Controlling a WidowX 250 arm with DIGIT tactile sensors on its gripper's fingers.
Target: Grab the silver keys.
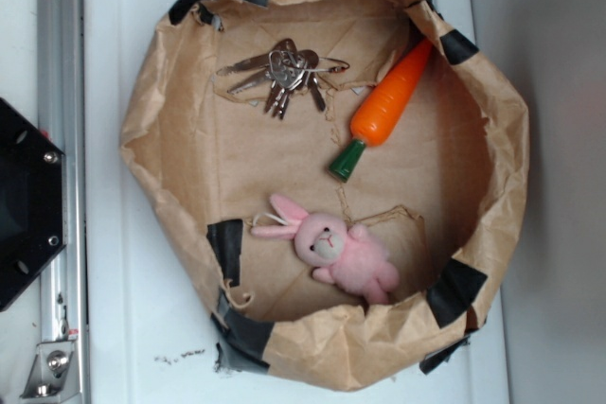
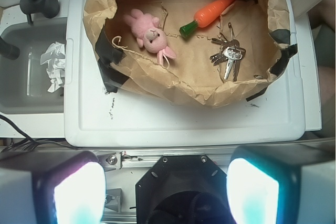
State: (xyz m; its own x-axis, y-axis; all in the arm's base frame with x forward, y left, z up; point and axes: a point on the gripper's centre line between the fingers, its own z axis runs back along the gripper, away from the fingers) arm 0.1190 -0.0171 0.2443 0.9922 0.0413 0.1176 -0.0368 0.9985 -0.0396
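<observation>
The crumpled brown paper nest (image 1: 189, 153) is showing plain tan, patched with black tape strips (image 1: 225, 245). The grey-silver metal keys (image 1: 284, 73) are glinting pale; the plastic carrot (image 1: 390, 96) is glowing orange above a green stub; the plush rabbit (image 1: 336, 251) is showing pink inside the paper nest.

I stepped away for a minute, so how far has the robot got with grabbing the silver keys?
Nothing looks done yet. The silver keys lie untouched on the floor of the paper-lined bin, apart from the carrot and the pink bunny. In the wrist view the gripper is open, holds nothing and sits well back from the bin. Reaching in, closing on the keys and lifting all remain.
</observation>
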